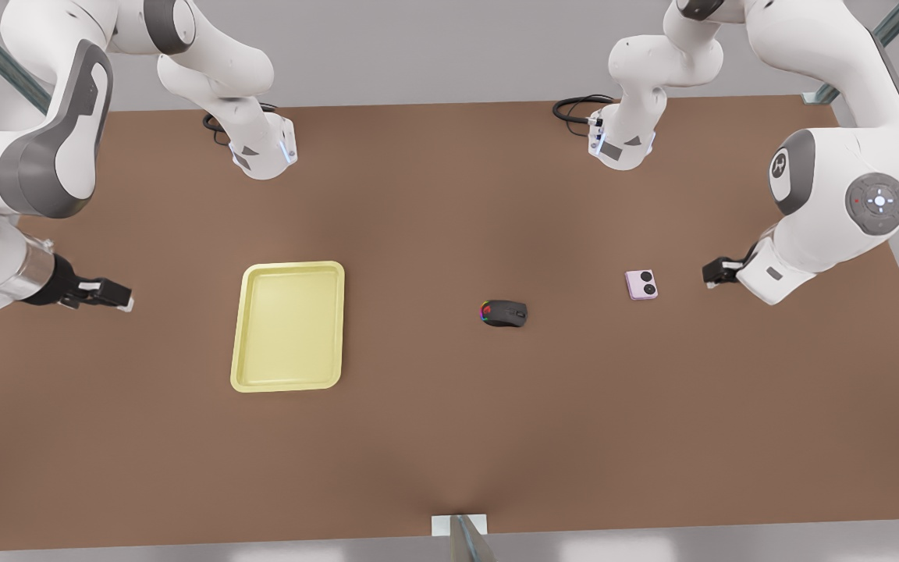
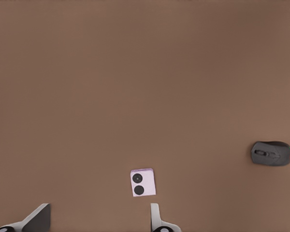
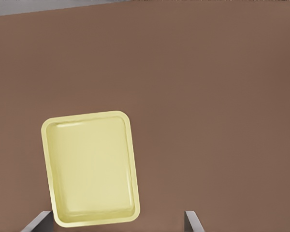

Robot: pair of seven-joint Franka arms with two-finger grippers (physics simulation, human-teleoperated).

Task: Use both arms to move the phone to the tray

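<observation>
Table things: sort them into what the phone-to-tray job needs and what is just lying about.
Needed for the job:
- phone, near the front view's right
- tray, near the front view's left
- left gripper, open, beside the phone
- right gripper, open, beside the tray

Just lying about:
- mouse, on the table between phone and tray

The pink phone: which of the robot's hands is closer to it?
The left hand. It sits open just beside the phone, toward the front view's right. The right hand is far across the table, past the mouse and the tray, also open.
</observation>
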